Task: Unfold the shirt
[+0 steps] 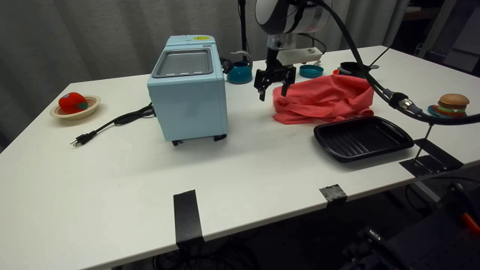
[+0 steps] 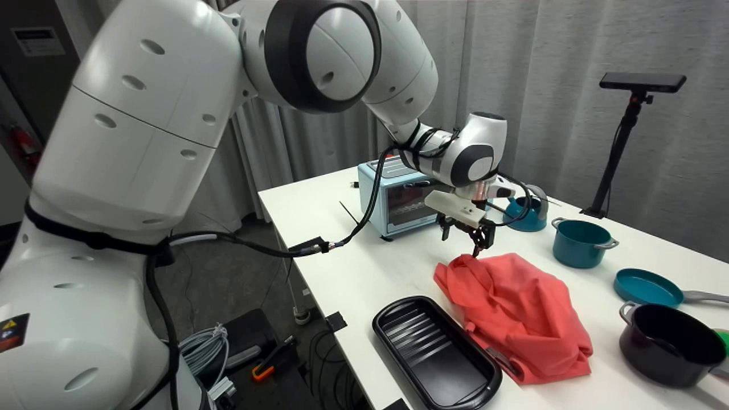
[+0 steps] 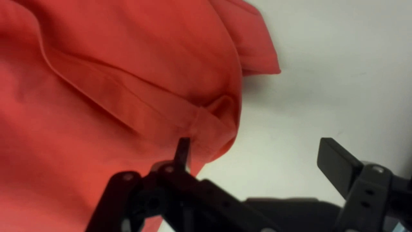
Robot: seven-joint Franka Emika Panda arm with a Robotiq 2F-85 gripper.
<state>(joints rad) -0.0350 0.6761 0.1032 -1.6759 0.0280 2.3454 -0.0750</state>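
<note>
Low in the wrist view, the pincer [image 3: 257, 154] gapes wide, apparently pre-grasp; next, pinch the shirt [image 3: 128, 90] near mid-frame.

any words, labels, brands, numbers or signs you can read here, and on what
No text is readable in any view.
Sign on the dark surface in an exterior view: too blurred to read.
Label with a yellow triangle on the robot arm: too small to read.
Yellow sticker on top of the light blue toaster oven: too small to read.
</note>
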